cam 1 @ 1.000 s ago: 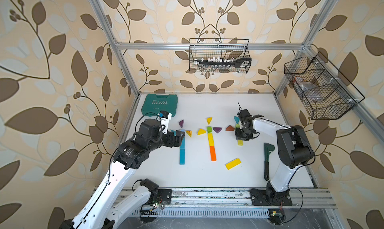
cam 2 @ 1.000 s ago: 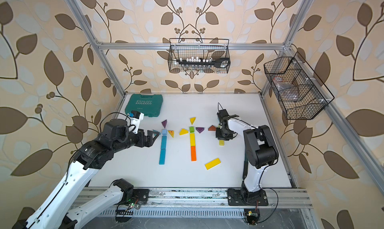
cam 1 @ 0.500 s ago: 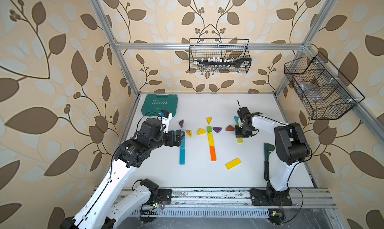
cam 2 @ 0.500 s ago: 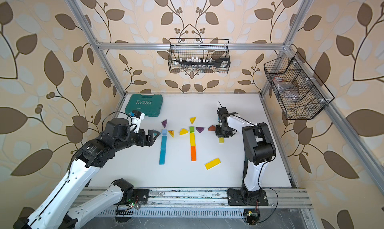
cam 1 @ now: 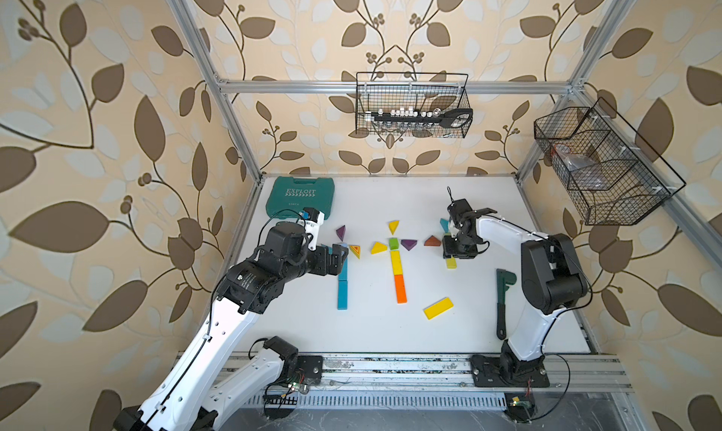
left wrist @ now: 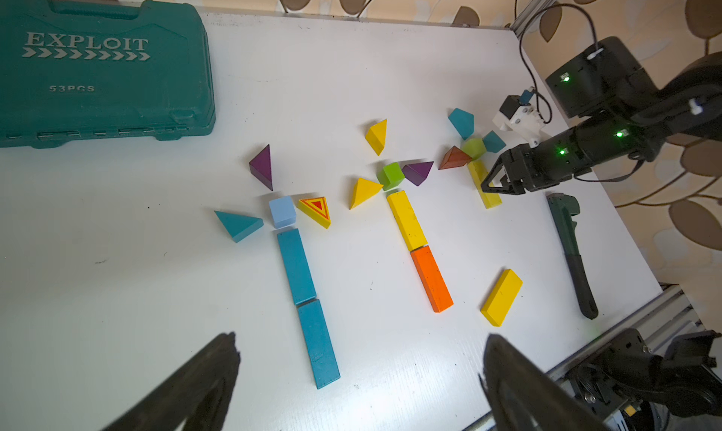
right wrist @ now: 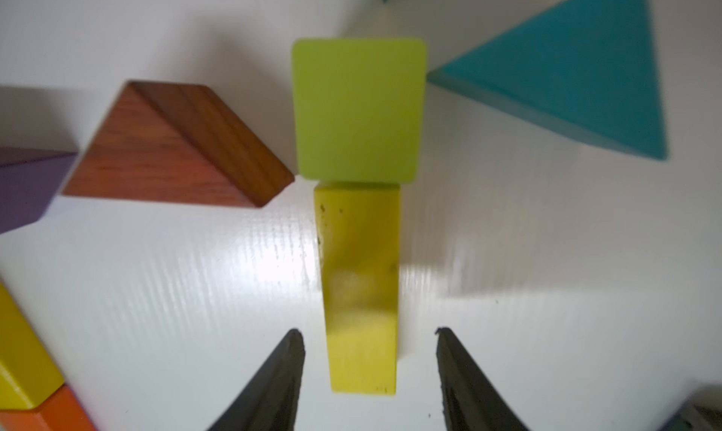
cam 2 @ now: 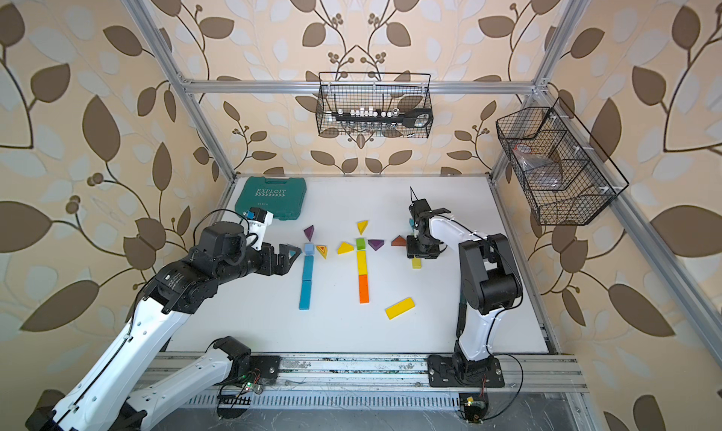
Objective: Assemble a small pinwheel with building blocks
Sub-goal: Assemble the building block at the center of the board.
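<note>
yellow-green bar (cam 1: 451,263) | top views: mostly hidden | under right end effector (cam 1: 455,253)

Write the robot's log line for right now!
left hand: open, empty | right hand: open, straddling yellow bar | yellow bar: flat, end at green cube

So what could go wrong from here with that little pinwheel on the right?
1. The right end effector straddles the yellow-green bar with little room on either side. If it pulls away crookedly, it could drag the bar out of line with the lime cube.
2. The brown wedge sits nearly against that cube, so a nudge might shift it too.
3. Fetching the loose yellow bar might brush the wrench.
</note>
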